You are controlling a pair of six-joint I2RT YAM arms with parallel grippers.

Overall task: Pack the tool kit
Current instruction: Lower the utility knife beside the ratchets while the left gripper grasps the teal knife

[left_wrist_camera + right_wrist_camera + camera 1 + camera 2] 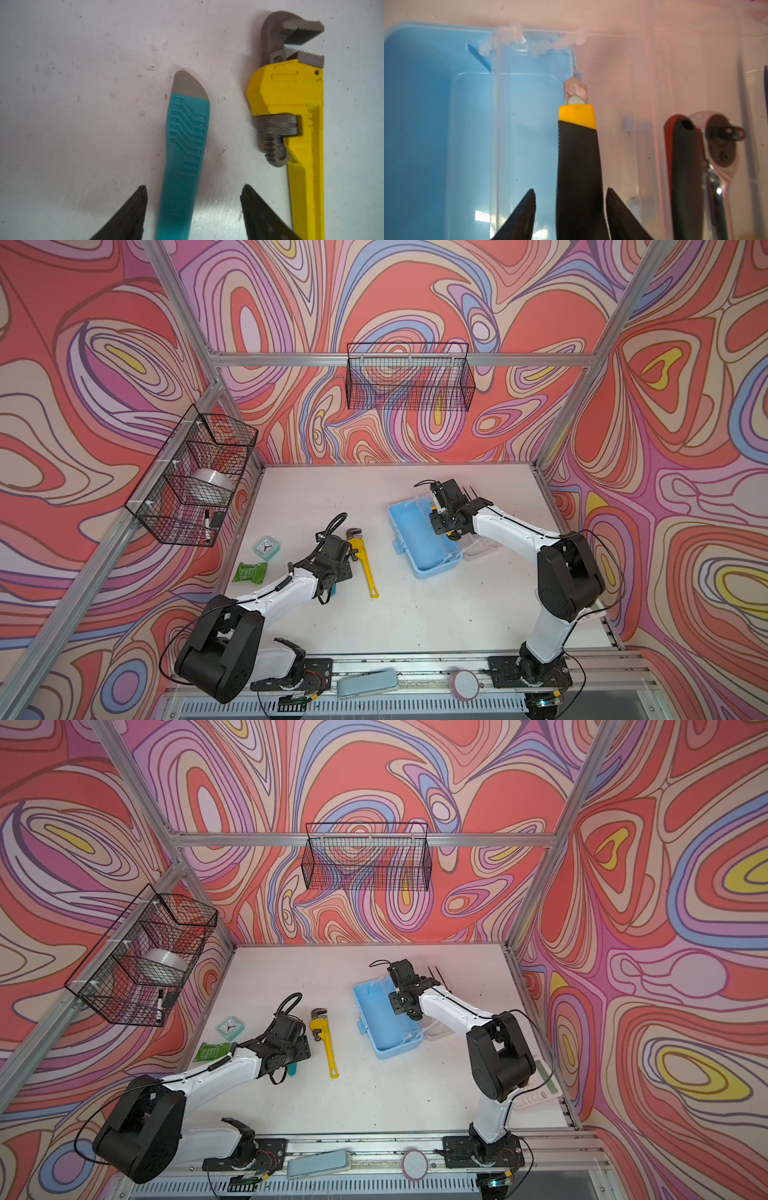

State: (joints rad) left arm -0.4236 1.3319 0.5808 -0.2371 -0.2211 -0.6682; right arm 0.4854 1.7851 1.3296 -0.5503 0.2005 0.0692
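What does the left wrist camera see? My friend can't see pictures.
A teal-handled tool lies on the white table between the open left gripper fingertips, not gripped. Beside it, apart, lies a yellow pipe wrench with grey toothed jaws.

Teal-handled tool (182, 149) head out of frame

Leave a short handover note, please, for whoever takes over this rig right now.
Left pincer: open, astride the teal-handled tool on the table, no grip yet.
Right pincer: open over the tool kit, with gaps either side of the black-and-yellow tool.
Done: the ratchet lies in the kit's clear part, beside that tool.
Left: the teal-handled tool and the yellow pipe wrench lie outside the kit, and the kit is open.
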